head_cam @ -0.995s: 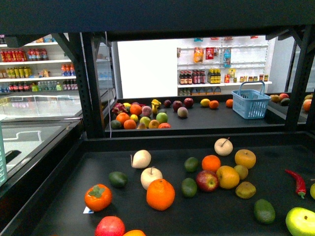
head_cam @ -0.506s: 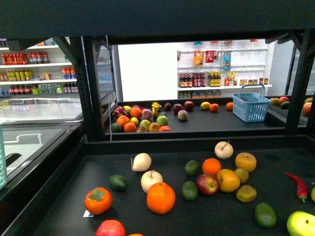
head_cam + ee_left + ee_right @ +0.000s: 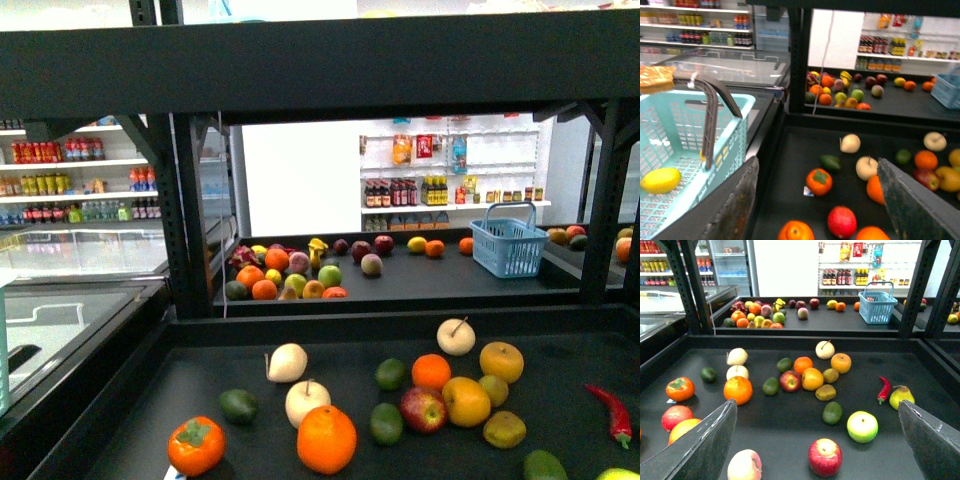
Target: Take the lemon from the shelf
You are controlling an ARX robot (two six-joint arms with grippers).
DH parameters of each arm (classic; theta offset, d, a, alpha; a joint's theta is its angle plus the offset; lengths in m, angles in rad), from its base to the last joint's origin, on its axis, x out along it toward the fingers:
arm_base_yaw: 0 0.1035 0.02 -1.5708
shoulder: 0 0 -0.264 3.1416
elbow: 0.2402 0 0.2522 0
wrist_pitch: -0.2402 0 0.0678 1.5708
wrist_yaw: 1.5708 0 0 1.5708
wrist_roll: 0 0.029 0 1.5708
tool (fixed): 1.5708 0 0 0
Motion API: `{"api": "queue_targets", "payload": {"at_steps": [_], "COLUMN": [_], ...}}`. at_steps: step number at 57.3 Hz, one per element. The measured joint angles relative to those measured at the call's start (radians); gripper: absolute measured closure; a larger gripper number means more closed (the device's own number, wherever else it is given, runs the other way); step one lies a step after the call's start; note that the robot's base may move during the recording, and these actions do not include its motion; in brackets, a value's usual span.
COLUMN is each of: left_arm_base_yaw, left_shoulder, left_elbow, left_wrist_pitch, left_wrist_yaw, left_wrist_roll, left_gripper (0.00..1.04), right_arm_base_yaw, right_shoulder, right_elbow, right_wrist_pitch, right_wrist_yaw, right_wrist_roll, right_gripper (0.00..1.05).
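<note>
Both my left gripper [image 3: 817, 165] and my right gripper [image 3: 817, 405] hang over the shelf [image 3: 560, 400] with jaws spread wide and nothing between them. The lemon [image 3: 660, 180] lies in the teal basket [image 3: 735, 135] beside the shelf, so I judge the pick done. Next I need only keep clear of the other fruit and draw back

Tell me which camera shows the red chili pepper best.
Right wrist view: the red chili pepper lies whole and unobstructed on the shelf. Front view shows it small at the right edge. Left wrist view does not show it.
</note>
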Motion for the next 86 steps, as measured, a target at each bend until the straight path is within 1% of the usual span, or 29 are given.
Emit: {"api": "queue_targets", "payload": {"at_steps": [4,5,10,17,18,43,47,50,68,69,86], "left_arm_base_yaw": [0.002,0.003,0.004,0.004,0.004,0.004,0.004,0.004,0.004,0.004,0.004], "left_shoulder": [-0.106,-0.118,-0.216,-0.285,-0.292,-0.405,-0.497,-0.558,-0.59,-0.59,-0.59], "left_elbow": [-0.08,-0.09,-0.178,-0.257,-0.26,-0.32,-0.327,-0.347,-0.355,-0.355,-0.355], "left_wrist_pitch": [-0.04,-0.041,-0.037,-0.033,-0.033,-0.081,-0.195,-0.219,-0.226,-0.226,-0.226], "left_wrist_yaw": [0.018,0.018,0.018,0.019,0.019,0.019,0.019,0.019,0.018,0.018,0.018], "left_wrist_roll": [0.013,0.014,0.018,0.022,0.021,0.024,0.024,0.024,0.024,0.024,0.024], "left_gripper": [0.49,0.5,0.68,1.02,1.02,1.02,1.02,1.02,1.02,1.01,0.44], "right_arm_base_yaw": [0.0,0.0,0.0,0.0,0.0,0.0,0.0,0.0,-0.001,-0.001,-0.001], "right_shoulder": [0.0,0.0,0.0,0.0,0.0,0.0,0.0,0.0,-0.001,-0.001,-0.001], "right_elbow": [0.0,0.0,0.0,0.0,0.0,0.0,0.0,0.0,0.0,0.0,0.0], "right_wrist_pitch": [0.0,0.0,0.0,0.0,0.0,0.0,0.0,0.0,0.0,0.0,0.0], "right_wrist_yaw": [0.0,-0.001,0.0,0.0,0.0,0.0,0.0,0.0,-0.002,-0.002,-0.002], "right_wrist_roll": [0.0,0.0,0.0,0.0,0.0,0.0,0.0,0.0,0.0,0.0,0.0], "right_gripper": [0.07,0.07,0.07,0.07,0.07,0.07,0.07,0.07,0.07,0.07,0.07]}}
